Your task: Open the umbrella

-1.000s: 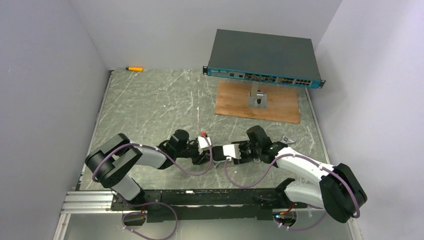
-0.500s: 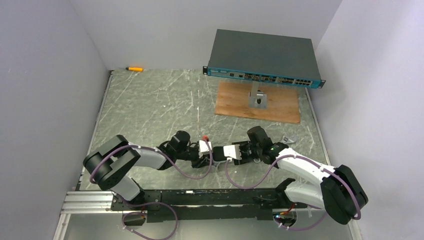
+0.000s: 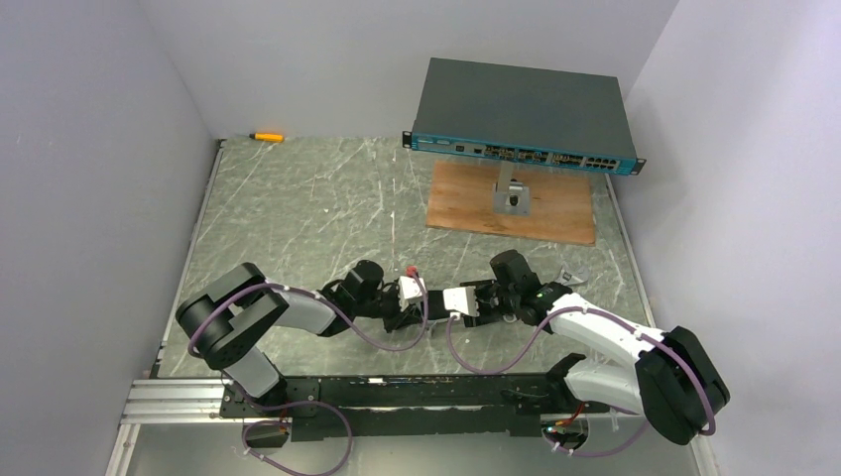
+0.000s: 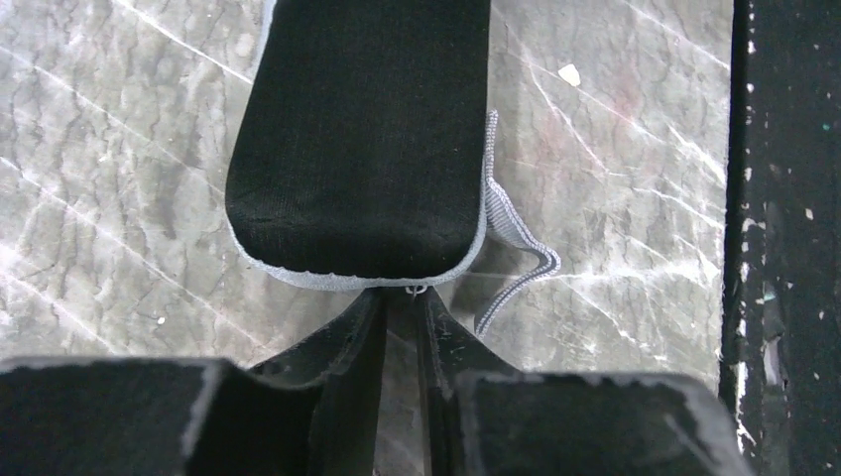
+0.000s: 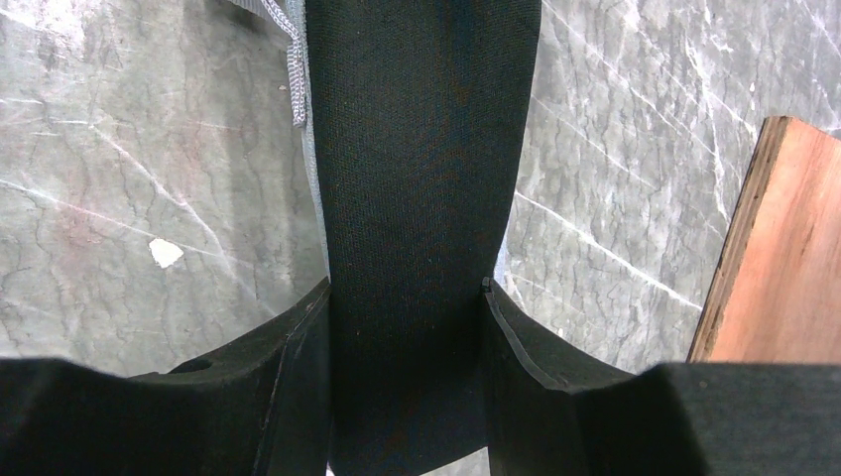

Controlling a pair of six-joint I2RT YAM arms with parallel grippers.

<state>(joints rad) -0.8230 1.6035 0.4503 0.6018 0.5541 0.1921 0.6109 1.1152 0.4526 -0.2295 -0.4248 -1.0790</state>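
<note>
The umbrella (image 4: 362,139) is folded inside a black fabric sleeve with pale grey trim and lies low over the marbled table between my two grippers. A grey strap loop (image 4: 516,238) hangs off its rounded end. In the left wrist view my left gripper (image 4: 402,296) meets that end; its jaws stand a narrow slit apart, tips at the trim beside a tiny metal ring. My right gripper (image 5: 407,297) is shut on the umbrella (image 5: 421,149), one finger pressed against each side. From above, the umbrella is mostly hidden between the two wrists.
A dark grey box with a teal front (image 3: 521,104) stands on a metal post (image 3: 513,198) over a wooden board (image 3: 555,213) at the back right. An orange pen (image 3: 266,136) lies in the far left corner. A black rail (image 4: 783,198) runs along the near table edge.
My left arm has slid to the right, up to the umbrella's end, and its jaws have narrowed. The right arm keeps its hold and has not moved.
</note>
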